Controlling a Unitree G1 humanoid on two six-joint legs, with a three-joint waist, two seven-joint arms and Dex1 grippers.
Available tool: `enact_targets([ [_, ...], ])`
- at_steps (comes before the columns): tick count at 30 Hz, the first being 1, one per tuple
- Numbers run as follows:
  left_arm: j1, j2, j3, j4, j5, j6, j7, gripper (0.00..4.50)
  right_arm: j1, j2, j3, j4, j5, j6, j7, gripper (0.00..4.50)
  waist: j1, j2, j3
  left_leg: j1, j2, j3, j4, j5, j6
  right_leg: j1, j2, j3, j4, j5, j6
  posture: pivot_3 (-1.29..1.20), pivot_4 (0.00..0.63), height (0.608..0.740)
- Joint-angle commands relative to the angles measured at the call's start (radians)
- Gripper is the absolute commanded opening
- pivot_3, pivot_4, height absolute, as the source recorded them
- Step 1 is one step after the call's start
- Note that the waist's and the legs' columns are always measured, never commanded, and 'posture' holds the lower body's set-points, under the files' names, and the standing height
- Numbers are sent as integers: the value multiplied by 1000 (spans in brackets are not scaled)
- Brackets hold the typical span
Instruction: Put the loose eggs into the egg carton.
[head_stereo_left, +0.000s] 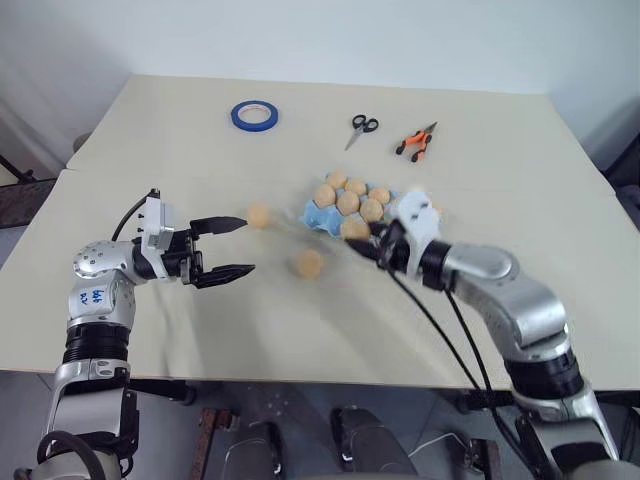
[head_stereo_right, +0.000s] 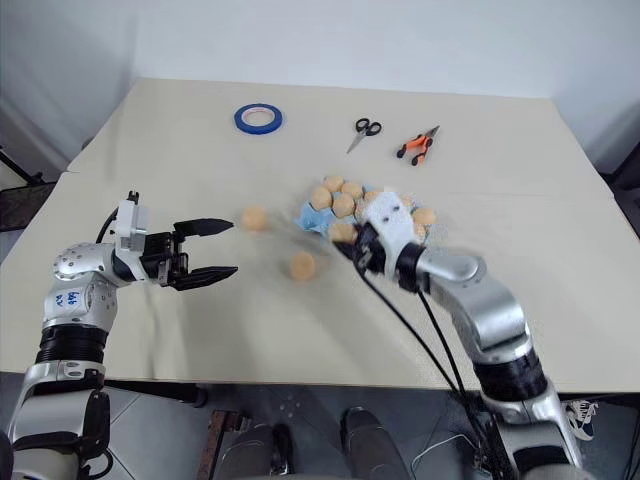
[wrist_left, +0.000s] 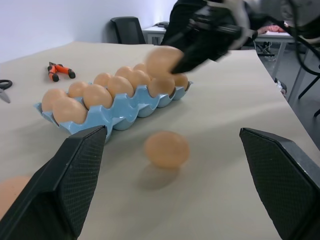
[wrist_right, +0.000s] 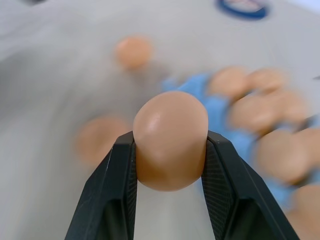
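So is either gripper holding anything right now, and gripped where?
The right gripper holds one egg, pinched across its sides between the two fingers, near the egg carton. The left gripper is open and empty.

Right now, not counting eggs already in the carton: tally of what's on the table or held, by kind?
Loose eggs on table: 2
Held egg, in right gripper: 1
Egg carton: 1
Blue tape roll: 1
Scissors: 1
Orange-handled pliers: 1
Total: 7
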Motion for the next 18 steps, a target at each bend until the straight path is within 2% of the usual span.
enact_targets([
  [1, -14, -8, 13, -15, -21, -10, 7, 4500, -42, 5, 13, 110, -62, -61, -13, 1412, 0, 0, 0, 0, 0, 0, 0, 0, -1, 0, 0, 0, 0, 0, 0, 0, 150, 740],
  [8, 1, -7, 18, -34, -21, -3, 23, 4500, -57, 16, 33, 177, -98, -129, 28, 1412, -4, 0, 0, -1, 0, 2, -1, 1, -3, -1, 0, 0, -1, 0, 1, 0, 150, 740],
  [9, 5, -5, 20, -39, -22, -2, 26, 4500, -55, 17, 30, 175, -99, -131, 29, 2098, -3, 0, 0, -1, 0, 2, -1, 1, -3, -1, 0, 0, -1, 0, 1, 0, 150, 740],
  [14, 23, 0, 26, -63, -27, 8, 40, 4500, -50, 1, 9, 123, -82, -101, 48, 3691, -3, 0, 0, -1, 0, 2, 0, 1, -3, -1, 0, 0, 0, 0, 1, 0, 150, 740],
  [16, 28, -2, 26, -72, -27, 11, 45, 4500, -46, -11, -1, 94, -73, -84, 59, 4293, -3, 0, 0, -1, 0, 2, 0, 1, -3, -1, 0, 1, 0, 0, 1, 0, 150, 740],
  [18, 33, -3, 26, -82, -27, 16, 52, 4500, -38, -30, -10, 62, -66, -68, 73, 4458, -1, 0, 0, -1, 0, 2, 0, 1, -3, -1, 0, 0, 0, 0, 1, 0, 150, 740],
])
